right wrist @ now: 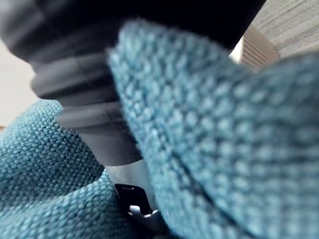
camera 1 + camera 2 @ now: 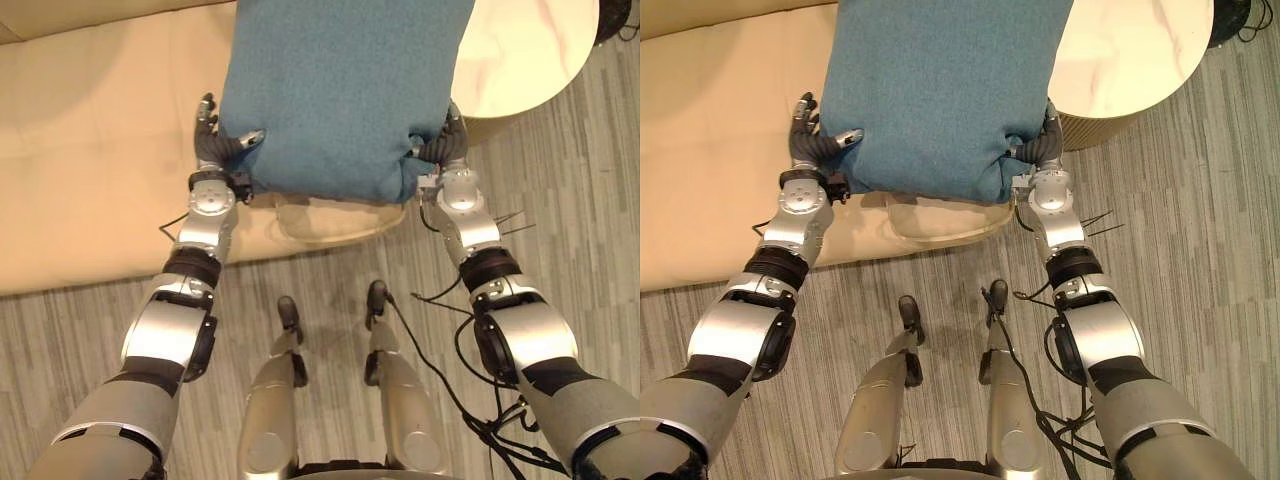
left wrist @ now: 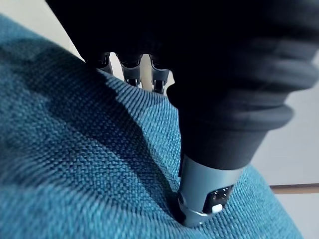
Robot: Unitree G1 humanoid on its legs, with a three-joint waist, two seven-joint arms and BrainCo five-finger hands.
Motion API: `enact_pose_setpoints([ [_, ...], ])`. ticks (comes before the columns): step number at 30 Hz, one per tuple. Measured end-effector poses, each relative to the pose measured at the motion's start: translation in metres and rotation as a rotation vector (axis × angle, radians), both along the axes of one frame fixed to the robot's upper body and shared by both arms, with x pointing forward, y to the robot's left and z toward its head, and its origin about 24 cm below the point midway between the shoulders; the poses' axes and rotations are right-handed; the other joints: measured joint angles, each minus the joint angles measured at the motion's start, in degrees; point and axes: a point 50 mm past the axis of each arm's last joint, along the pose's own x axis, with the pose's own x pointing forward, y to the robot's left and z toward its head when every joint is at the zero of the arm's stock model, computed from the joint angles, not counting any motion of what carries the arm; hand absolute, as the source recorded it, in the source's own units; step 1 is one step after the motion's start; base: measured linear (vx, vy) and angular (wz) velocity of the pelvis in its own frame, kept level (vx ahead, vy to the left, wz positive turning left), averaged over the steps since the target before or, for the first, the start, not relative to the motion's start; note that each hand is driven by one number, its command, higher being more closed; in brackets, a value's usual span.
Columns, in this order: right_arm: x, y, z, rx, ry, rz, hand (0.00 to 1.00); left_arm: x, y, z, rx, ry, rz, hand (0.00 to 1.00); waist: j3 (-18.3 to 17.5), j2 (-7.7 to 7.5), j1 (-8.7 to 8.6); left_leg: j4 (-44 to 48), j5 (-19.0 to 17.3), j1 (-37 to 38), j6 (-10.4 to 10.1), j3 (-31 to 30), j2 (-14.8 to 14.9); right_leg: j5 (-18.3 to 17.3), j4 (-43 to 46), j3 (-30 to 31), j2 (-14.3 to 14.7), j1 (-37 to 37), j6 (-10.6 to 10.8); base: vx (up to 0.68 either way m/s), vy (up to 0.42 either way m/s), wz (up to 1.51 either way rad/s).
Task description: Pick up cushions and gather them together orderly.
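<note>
Left hand (image 2: pixel 216 148), thumb (image 3: pixel 202 191) deep in cushion (image 3: pixel 75 174)

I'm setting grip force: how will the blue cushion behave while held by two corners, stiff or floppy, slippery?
Probably soft: the blue cushion dimples where the left hand and right hand pinch its corners. Likely holds its shape: its near edge sags little between them. The coarse weave should resist slipping.
</note>
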Motion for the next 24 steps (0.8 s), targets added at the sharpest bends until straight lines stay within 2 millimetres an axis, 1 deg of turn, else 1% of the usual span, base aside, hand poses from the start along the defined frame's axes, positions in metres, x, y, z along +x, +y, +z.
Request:
enact_pose_setpoints([
  [3, 0.000, -0.003, 0.005, -0.005, -0.012, -0.008, 1.00, 0.000, 0.003, 0.007, -0.032, -0.020, -0.007, 1.00, 0.2, -0.02, -0.05, 0.0, 0.2, 0.0, 0.1, 0.0, 0.1, 0.1, 0.0, 0.1, 0.1, 0.0, 0.1, 0.00, 0.000, 0.00],
  [7, 0.001, -0.001, 0.014, -0.008, -0.038, 0.000, 1.00, 0.000, 0.003, 0.015, -0.066, -0.050, -0.019, 1.00, 0.2, -0.02, -0.08, 0.2, 0.2, 0.1, 0.1, 0.1, 0.0, 0.3, 0.0, 1.3, 0.1, 0.0, 0.2, 0.00, 0.000, 0.00],
  [10, -0.003, 0.005, 0.024, -0.045, -0.088, 0.028, 1.00, -0.001, 0.004, 0.020, -0.080, -0.069, -0.023, 1.00, 0.3, -0.07, -0.10, 0.2, 0.2, 0.7, 0.1, 0.5, 0.0, 0.3, 0.0, 1.8, 0.1, 0.4, 0.3, 0.01, 0.000, -0.06],
  [12, -0.008, 0.009, 0.030, -0.052, -0.132, 0.053, 1.00, -0.004, 0.001, 0.022, -0.079, -0.092, -0.041, 1.00, 0.3, -0.07, -0.12, 0.1, 0.1, 1.7, 0.1, 0.8, 0.0, 0.3, 0.0, 2.6, 0.1, 1.1, 0.3, 0.02, -0.005, -0.11],
  [14, -0.012, 0.010, 0.027, -0.053, -0.144, 0.066, 1.00, -0.008, 0.000, 0.020, -0.079, -0.110, -0.055, 1.00, 0.3, -0.07, -0.10, -0.1, 0.1, 2.8, 0.1, 0.8, 0.0, 0.3, 0.0, 3.0, 0.1, 1.9, 0.3, 0.02, -0.006, -0.08],
  [15, -0.016, 0.009, 0.019, -0.049, -0.142, 0.071, 1.00, -0.012, -0.001, 0.015, -0.080, -0.117, -0.068, 1.00, 0.3, -0.07, -0.15, -0.4, 0.1, 3.9, 0.0, 0.8, 0.0, 0.3, -0.2, 3.1, 0.2, 3.0, 0.3, 0.03, -0.008, -0.04],
  [16, -0.021, 0.006, 0.005, -0.043, -0.128, 0.074, 1.00, -0.019, -0.004, 0.006, -0.084, -0.121, -0.087, 1.00, 0.3, -0.07, -0.19, -0.7, 0.0, 5.2, 0.0, 0.8, 0.0, 0.3, -0.7, 3.1, 0.2, 4.4, 0.3, 0.00, 0.000, 0.00],
  [17, -0.022, 0.005, 0.002, -0.042, -0.124, 0.075, 1.00, -0.020, -0.005, 0.005, -0.085, -0.123, -0.091, 1.00, 0.3, -0.07, -0.17, -0.8, -0.1, 5.4, -0.1, 0.8, 0.0, 0.3, -0.7, 3.2, 0.2, 4.6, 0.3, 0.00, 0.000, 0.00],
  [19, -0.037, 0.002, -0.021, -0.025, -0.107, 0.087, 1.00, -0.041, -0.011, -0.011, -0.102, -0.152, -0.127, 1.00, 0.3, -0.06, -0.18, -0.8, -0.5, 6.9, 0.0, 0.9, 0.0, 0.0, -0.9, 3.5, 0.2, 6.0, 0.6, 0.01, -0.014, -0.04],
  [20, -0.043, 0.002, -0.029, -0.018, -0.100, 0.091, 1.00, -0.048, -0.013, -0.017, -0.102, -0.154, -0.131, 1.00, 0.3, -0.06, -0.20, -0.8, -0.7, 7.3, -0.1, 0.9, 0.0, -0.1, -1.2, 3.5, 0.2, 6.7, 0.6, 0.02, -0.014, -0.05],
  [22, -0.065, 0.004, -0.064, 0.030, -0.047, 0.106, 1.00, -0.075, -0.018, -0.049, -0.101, -0.124, -0.127, 1.00, 0.2, -0.05, -0.16, -0.7, -1.7, 10.6, -0.3, 1.5, 0.1, -0.4, -2.0, 4.2, 0.4, 10.0, 0.7, 0.04, -0.009, -0.14],
  [23, -0.071, 0.005, -0.071, 0.044, -0.033, 0.109, 1.00, -0.082, -0.019, -0.058, -0.111, -0.105, -0.125, 1.00, -0.1, -0.05, -0.17, -0.5, -2.1, 11.3, -0.4, 1.7, 0.2, -0.8, -2.0, 4.4, 0.5, 10.7, 0.7, 0.05, -0.002, -0.20],
  [24, -0.083, 0.006, -0.086, 0.068, -0.006, 0.111, 1.00, -0.096, -0.021, -0.078, -0.131, -0.064, -0.120, 1.00, -1.8, -0.03, -0.28, 0.2, -3.4, 11.7, -0.6, 2.1, 0.4, -1.5, -2.0, 4.7, 0.6, 11.1, 0.5, 0.05, 0.001, -0.15],
])
